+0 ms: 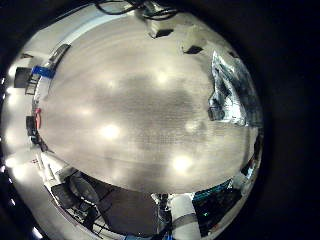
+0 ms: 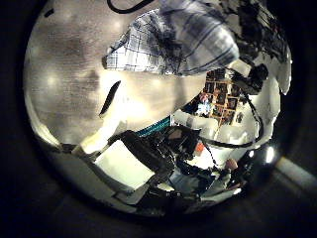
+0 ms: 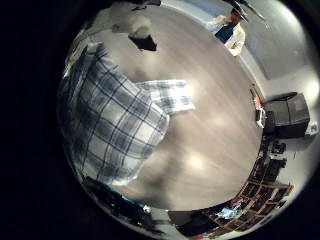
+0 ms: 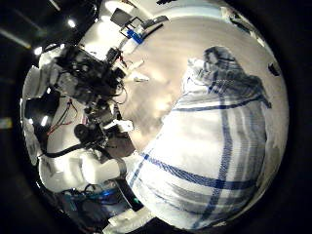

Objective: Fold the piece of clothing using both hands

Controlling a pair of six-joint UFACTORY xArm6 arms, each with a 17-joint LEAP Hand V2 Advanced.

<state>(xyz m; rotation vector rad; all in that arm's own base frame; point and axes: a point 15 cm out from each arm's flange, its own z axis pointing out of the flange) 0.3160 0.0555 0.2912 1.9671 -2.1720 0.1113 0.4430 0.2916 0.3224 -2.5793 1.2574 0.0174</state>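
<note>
garment: plaid shirt (image 3: 115,115) hangs bunched, partly lifted off the table (image 3: 215,130), close to the right palm, likely raised so it can be folded over | left hand (image 2: 149,164): fingers look relaxed, holding nothing, shirt beside it | right hand: fingers cannot tell | writing: none legible

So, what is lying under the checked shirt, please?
The checked shirt is partly held up above the table, whose bare surface shows all around it. Whatever the cloth covers cannot be seen, so I cannot tell if anything else is beneath.
</note>
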